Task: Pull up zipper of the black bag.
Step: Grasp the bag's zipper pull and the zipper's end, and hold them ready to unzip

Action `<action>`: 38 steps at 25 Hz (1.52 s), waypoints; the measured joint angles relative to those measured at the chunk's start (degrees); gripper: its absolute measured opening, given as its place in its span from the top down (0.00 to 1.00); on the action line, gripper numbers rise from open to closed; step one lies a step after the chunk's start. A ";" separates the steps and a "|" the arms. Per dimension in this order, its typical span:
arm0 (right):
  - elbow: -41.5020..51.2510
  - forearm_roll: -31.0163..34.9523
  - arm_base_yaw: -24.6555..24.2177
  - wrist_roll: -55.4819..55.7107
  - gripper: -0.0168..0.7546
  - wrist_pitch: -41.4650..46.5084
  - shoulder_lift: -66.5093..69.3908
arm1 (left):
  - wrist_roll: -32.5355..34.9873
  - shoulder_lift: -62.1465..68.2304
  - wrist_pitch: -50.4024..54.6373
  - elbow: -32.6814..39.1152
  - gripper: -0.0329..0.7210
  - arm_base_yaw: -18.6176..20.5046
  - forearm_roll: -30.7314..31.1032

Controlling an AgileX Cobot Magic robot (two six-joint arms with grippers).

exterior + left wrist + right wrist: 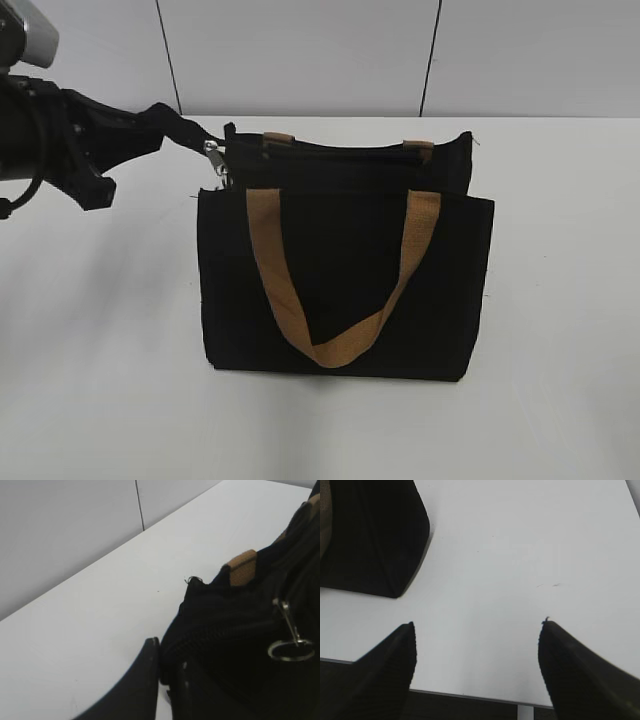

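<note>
The black bag (340,250) stands upright on the white table, its front tan handle (268,255) hanging down over the front panel. The zipper (212,152), a small metal pull with a ring, hangs at the left end of the top zip line. It also shows in the left wrist view (288,622). My left gripper (195,135) is shut on the bag's top left corner fabric (210,630), just left of the pull; its fingertips (167,655) pinch the black cloth. My right gripper (476,630) is open and empty over bare table, right of the bag's lower corner (370,535).
The white table (560,300) stretches around the bag, with a grey panelled wall (300,50) behind it. The table's front edge (470,696) lies just under my right gripper. A tan rear handle end (242,566) sticks up from the bag's top.
</note>
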 joint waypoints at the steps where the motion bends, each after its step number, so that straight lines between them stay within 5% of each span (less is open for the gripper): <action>1: 0.00 0.00 0.00 0.00 0.23 0.00 0.00 | -0.90 -0.12 0.00 0.00 0.93 0.00 0.28; 12: -6.36 3.15 0.00 4.65 0.23 -3.68 13.92 | -9.59 -0.35 -0.12 -3.00 0.93 0.00 5.62; 26: -18.26 7.31 0.91 0.09 0.23 -6.91 43.46 | -10.85 -0.35 -0.25 -4.00 0.93 0.00 4.45; 32: -24.86 6.96 12.49 5.99 0.25 -10.99 55.26 | -10.85 -0.35 -1.42 -4.00 0.93 0.00 3.85; 38: -31.65 4.97 31.07 14.17 0.26 -19.25 69.72 | -10.85 -0.35 -1.57 -4.00 0.93 0.00 2.36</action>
